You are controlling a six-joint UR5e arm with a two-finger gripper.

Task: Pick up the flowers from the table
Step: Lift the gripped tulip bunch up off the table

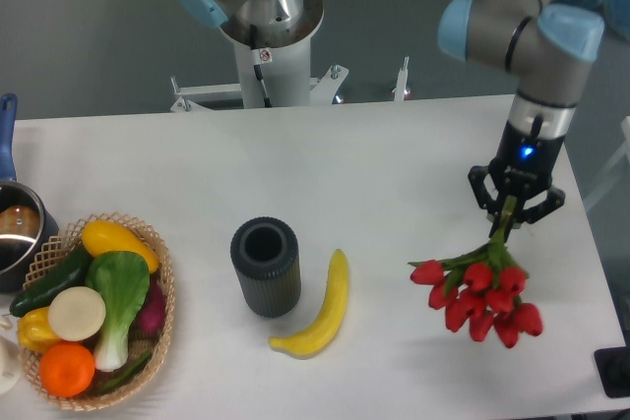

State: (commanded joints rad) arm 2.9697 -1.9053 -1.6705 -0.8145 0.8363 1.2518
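Hand [513, 211] sits at right side of view, pointing down, its two fingers pinching the green stems of the flowers [479, 292]. Blue light glows on the wrist just above the hand. The bunch hangs below the hand, red tulip heads fanned out lowest, green leaves between heads and stems. Heads appear over the right part of the surface [325, 164]; whether they touch it or hang clear cannot be told from this one view.

Arm runs up from the hand through a grey link with pale blue joint caps and leaves the view at top right. Robot base column [266, 36] stands behind the far edge of the surface, centre left.

Near the middle of the surface: dark grey ribbed cylinder [265, 267], upright, open at top. Just right of it a yellow banana [321, 310], lying on its side, curved, tip pointing away from the camera. Banana lies between cylinder and flowers, apart from both.

Lower left: wicker basket [148, 361] holding produce — yellow pepper, dark green cucumber, leafy green, a round white piece, an orange, something purple-red at the right side. Left edge: part of a pot [15, 233] with a blue handle, touching or just beside the basket.

Lower right corner: a dark object, cut off by the frame.
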